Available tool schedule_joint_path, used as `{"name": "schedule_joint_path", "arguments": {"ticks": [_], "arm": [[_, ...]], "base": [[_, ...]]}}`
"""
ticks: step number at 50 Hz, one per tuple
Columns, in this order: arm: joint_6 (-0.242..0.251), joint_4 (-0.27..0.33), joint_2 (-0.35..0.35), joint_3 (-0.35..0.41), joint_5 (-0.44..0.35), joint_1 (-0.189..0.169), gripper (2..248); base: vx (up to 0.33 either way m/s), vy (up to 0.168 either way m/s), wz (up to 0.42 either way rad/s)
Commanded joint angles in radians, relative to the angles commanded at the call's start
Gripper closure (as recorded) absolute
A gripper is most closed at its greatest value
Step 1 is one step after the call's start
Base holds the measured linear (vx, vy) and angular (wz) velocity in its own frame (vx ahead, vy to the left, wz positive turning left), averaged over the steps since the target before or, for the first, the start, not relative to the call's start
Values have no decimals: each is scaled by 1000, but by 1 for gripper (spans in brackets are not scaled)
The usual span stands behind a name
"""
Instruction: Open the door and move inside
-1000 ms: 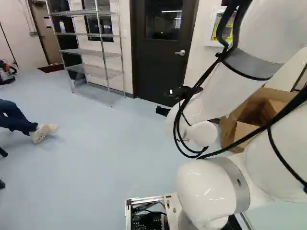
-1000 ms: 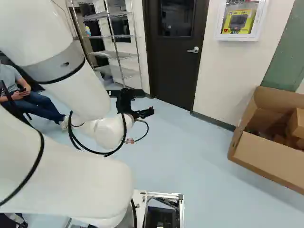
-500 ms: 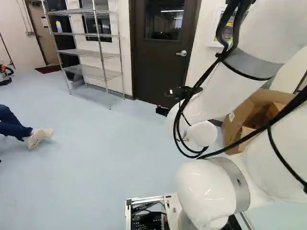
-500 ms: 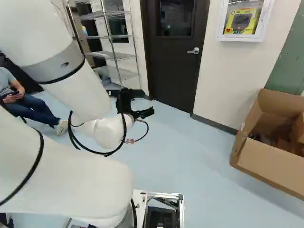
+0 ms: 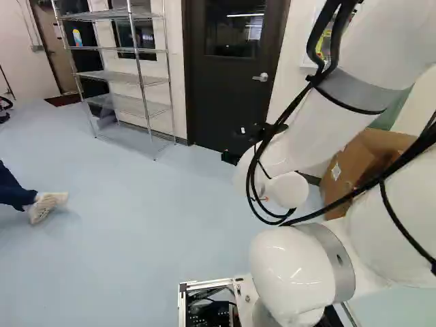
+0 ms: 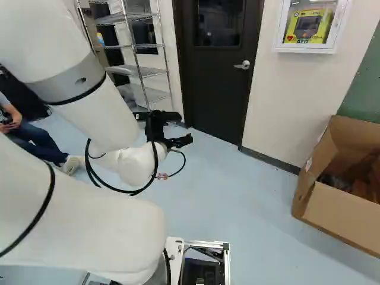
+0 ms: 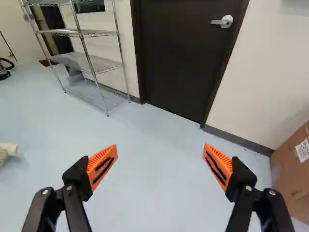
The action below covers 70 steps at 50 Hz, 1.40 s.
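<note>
In the right base view the black gripper (image 6: 169, 129) hangs over the floor, short of the dark door (image 6: 217, 77). Seen from the wrist, the gripper (image 7: 160, 163) stands open, its orange pads wide apart with only floor between them. Ahead of it is the shut door (image 7: 186, 53), whose silver lever handle (image 7: 223, 21) sits near the door edge by the white wall. The handle (image 6: 242, 65) touches nothing of the arm. A dark window fills the door's upper part.
Wire shelving (image 7: 94, 65) stands beside the door. On the handle side are a wall cabinet (image 6: 310, 25) with a yellow device and an open cardboard box (image 6: 341, 205) on the floor. A seated person's shoe (image 5: 46, 206) shows at the left of the left base view.
The base has moved: door, shelving and box shift and look a little nearer, and the person slides toward the left edge. The arm holds its pose over the joint.
</note>
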<state>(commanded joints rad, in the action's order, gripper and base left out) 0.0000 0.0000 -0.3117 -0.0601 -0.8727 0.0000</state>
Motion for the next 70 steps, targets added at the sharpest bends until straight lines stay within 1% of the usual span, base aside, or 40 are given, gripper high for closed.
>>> {"name": "schedule_joint_path", "arguments": {"ticks": [46, 70], "arm": [[0, 0, 0, 0, 0, 0, 3], [0, 0, 0, 0, 0, 0, 3]], "base": [[173, 43, -18], [172, 10, -188]]}}
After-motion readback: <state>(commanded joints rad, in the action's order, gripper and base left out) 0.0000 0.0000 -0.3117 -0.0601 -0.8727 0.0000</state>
